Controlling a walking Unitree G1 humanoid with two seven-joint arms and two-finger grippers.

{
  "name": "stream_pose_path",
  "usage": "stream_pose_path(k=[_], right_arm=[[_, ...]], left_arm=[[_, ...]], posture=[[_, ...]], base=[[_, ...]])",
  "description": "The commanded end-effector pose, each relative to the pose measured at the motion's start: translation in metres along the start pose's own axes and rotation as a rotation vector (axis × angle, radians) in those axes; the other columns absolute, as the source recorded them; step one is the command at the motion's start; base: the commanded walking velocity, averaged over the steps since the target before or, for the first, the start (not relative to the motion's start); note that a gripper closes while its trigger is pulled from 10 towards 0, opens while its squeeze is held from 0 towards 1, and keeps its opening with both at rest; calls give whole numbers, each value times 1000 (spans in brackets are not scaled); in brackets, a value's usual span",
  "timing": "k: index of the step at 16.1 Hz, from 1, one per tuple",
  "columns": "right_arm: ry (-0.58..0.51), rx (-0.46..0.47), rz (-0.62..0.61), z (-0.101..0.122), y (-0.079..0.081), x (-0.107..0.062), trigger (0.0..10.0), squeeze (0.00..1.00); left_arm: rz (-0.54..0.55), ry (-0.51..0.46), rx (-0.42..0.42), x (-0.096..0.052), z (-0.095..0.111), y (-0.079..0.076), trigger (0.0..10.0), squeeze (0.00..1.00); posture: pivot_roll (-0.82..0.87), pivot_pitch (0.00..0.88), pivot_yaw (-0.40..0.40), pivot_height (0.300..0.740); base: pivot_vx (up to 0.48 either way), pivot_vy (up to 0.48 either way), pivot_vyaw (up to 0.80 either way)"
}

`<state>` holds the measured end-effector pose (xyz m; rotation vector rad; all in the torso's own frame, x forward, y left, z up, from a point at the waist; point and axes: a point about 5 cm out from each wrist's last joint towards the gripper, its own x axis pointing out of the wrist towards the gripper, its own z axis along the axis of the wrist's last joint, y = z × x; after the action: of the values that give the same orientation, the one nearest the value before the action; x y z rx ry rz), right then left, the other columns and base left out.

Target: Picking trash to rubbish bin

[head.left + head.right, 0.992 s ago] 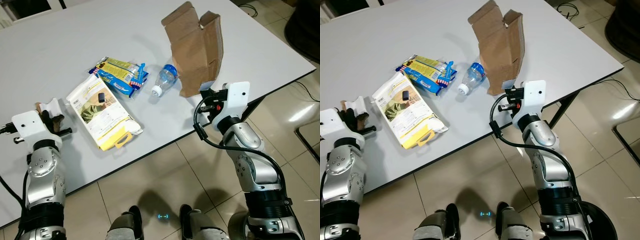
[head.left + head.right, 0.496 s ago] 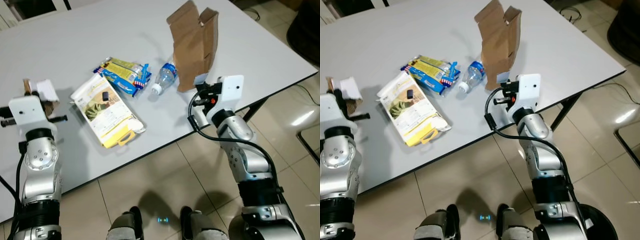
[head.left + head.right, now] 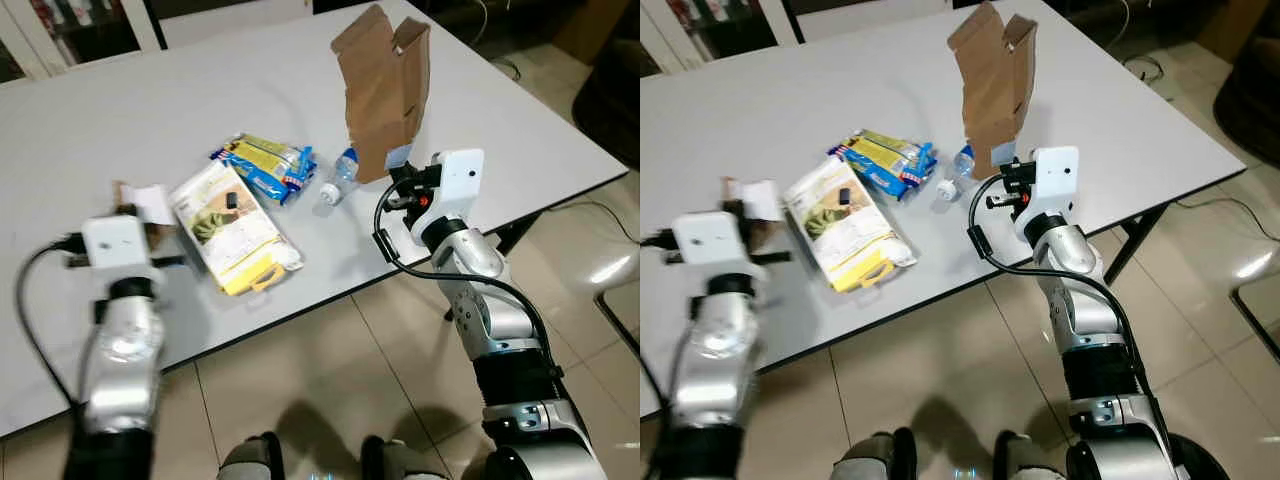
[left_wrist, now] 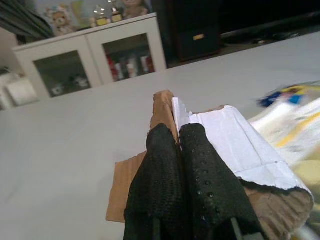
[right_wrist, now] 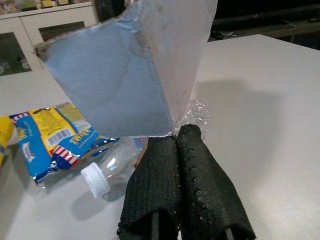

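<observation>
Trash spread over white table (image 3: 200, 90), centre of frame. Left of frame: left gripper (image 4: 186, 150), fingers pressed together on torn scrap of brown cardboard with white paper (image 3: 143, 203), held just above table near front edge. Just right of scrap: flat yellow-and-white bag (image 3: 233, 229). Upper right of bag: blue-and-yellow snack wrapper (image 3: 264, 166), touching bag's far corner. Right of wrapper: clear plastic bottle (image 3: 337, 182) lying on side, white cap toward front edge. Right of centre: right gripper (image 5: 181, 145), fingers clamped on lower edge of tall brown cardboard box (image 3: 381, 92), held upright just behind bottle.
</observation>
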<state>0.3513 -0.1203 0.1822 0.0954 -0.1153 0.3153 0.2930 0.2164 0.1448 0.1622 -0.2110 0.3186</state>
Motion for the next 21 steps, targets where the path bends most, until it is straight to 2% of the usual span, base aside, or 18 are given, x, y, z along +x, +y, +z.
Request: stream_pose_path(k=[1,4,5,9,11,21], right_arm=[[-23,-14,8,5,0,3,10000,0],[-25,-17,14,6,1,3,10000,0],[-26,-20,15,6,1,3,10000,0],[-26,-14,7,5,1,3,10000,0],[-30,-14,6,5,1,2,10000,0],[-34,-18,-10,6,-2,1,10000,0]], left_arm=[[-21,-5,-14,-3,6,-6,0,0],[-52,-5,-55,-6,16,-20,0,0],[-95,-26,-60,-7,23,-27,0,0],[-136,2,-79,-12,25,-38,510,0],[-151,14,-91,-12,24,-41,0,0],[-166,67,-143,-10,21,-39,0,0]], posture=[[-76,95,42,740],[-76,84,41,740],[-76,80,44,740],[-82,76,50,740],[-84,77,49,740],[-88,85,59,740]], base=[[0,0,0],[0,0,0],[0,0,-613],[0,0,-659],[0,0,-772],[0,0,-774]])
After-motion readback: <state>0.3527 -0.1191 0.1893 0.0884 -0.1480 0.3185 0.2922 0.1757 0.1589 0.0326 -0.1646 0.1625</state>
